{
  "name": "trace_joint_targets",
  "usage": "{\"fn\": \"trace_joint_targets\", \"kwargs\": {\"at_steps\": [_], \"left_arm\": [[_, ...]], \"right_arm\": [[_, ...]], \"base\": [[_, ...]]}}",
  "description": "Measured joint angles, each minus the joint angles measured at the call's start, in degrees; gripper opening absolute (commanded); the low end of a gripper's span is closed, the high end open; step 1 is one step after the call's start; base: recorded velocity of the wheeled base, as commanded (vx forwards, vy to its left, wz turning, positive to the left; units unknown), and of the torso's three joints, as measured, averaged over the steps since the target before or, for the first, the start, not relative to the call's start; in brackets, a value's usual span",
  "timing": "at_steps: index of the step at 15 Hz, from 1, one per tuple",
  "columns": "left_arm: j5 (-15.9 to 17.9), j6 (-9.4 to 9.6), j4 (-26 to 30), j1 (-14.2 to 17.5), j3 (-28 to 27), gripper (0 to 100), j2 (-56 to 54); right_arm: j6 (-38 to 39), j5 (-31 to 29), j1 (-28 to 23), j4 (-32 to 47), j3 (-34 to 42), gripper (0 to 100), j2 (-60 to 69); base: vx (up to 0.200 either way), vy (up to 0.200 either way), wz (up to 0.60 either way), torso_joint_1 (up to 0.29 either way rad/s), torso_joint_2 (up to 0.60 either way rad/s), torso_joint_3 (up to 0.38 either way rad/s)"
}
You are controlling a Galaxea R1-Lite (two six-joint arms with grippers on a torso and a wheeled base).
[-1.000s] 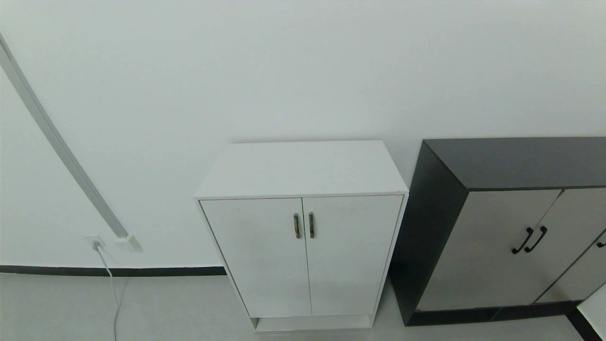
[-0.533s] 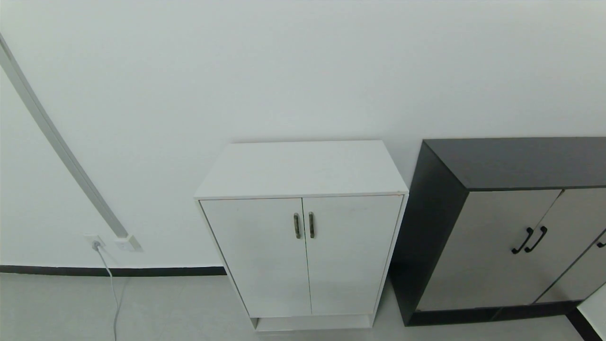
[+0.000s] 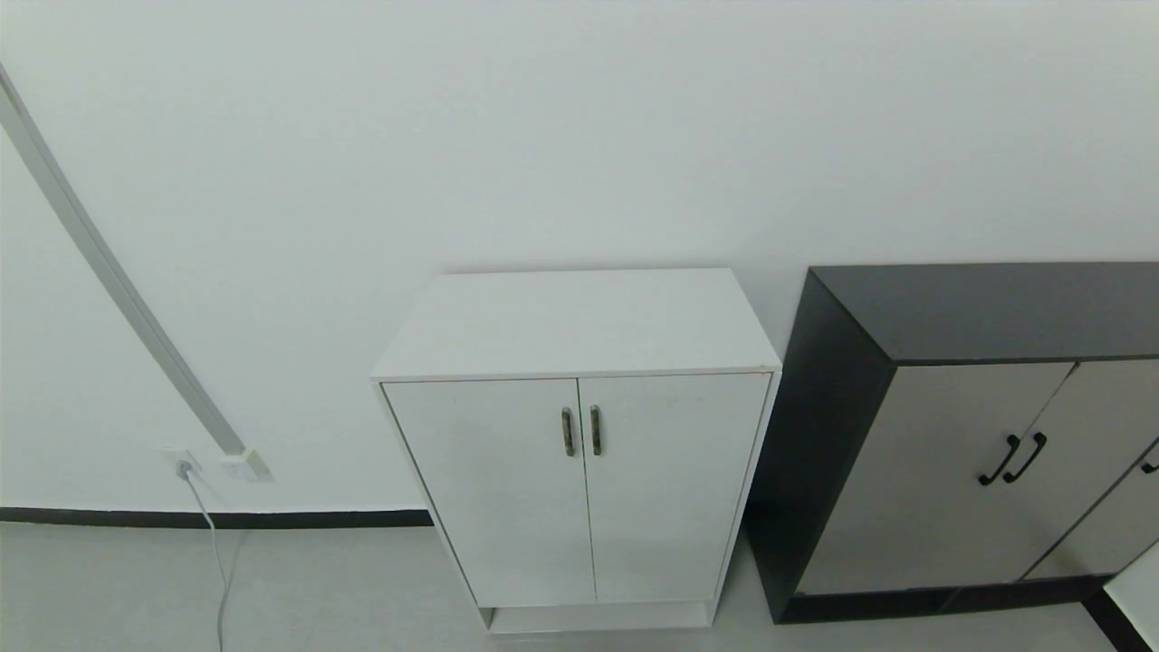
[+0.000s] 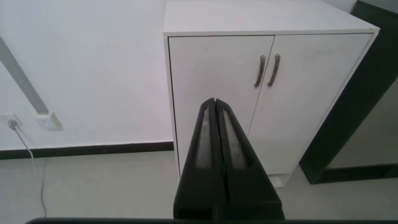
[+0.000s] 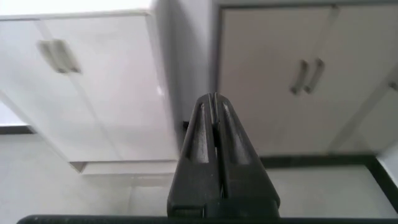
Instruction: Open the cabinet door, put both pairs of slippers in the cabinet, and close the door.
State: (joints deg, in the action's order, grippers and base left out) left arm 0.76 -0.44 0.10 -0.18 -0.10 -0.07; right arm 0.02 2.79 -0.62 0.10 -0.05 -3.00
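Note:
A white two-door cabinet [image 3: 579,435] stands against the wall, both doors closed, with two dark vertical handles [image 3: 580,431] side by side at the centre seam. In the left wrist view my left gripper [image 4: 215,102] is shut with nothing in it, held back from the white cabinet [image 4: 267,93] and well short of its handles [image 4: 267,70]. In the right wrist view my right gripper [image 5: 215,98] is likewise shut and empty, facing the gap between the white cabinet [image 5: 87,87] and the dark one.
A black-framed cabinet [image 3: 960,435] with grey doors and black handles [image 3: 1012,458] stands just right of the white one. On the left wall a slanted cable duct [image 3: 109,263] ends at a socket [image 3: 184,462] with a cord [image 3: 217,570] trailing to the grey floor.

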Motion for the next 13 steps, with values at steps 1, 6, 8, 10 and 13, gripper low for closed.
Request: {"fn": "trace_joint_targets", "kwargs": {"at_steps": [1, 6, 8, 10, 13], "left_arm": [[0.0, -0.02, 0.0, 0.0, 0.0, 0, 0.0], [0.0, 0.0, 0.0, 0.0, 0.0, 0, 0.0], [0.0, 0.17, 0.0, 0.0, 0.0, 0, 0.0], [0.0, 0.22, 0.0, 0.0, 0.0, 0, 0.0], [0.0, 0.2, 0.0, 0.0, 0.0, 0, 0.0]], "right_arm": [[0.0, 0.0, 0.4, 0.0, 0.0, 0, 1.0], [3.9, -3.4, 0.7, -0.2, 0.0, 0, 2.8], [4.3, -5.7, 0.7, -0.4, 0.0, 0, 2.9], [4.4, -6.4, 0.7, -0.5, 0.0, 0, 3.0], [4.2, -6.3, 0.7, -0.4, 0.0, 0, 3.1]], "base": [[0.0, 0.0, 0.0, 0.0, 0.0, 0.0], [0.0, 0.0, 0.0, 0.0, 0.0, 0.0], [0.0, 0.0, 0.0, 0.0, 0.0, 0.0], [0.0, 0.0, 0.0, 0.0, 0.0, 0.0], [0.0, 0.0, 0.0, 0.0, 0.0, 0.0]]}}
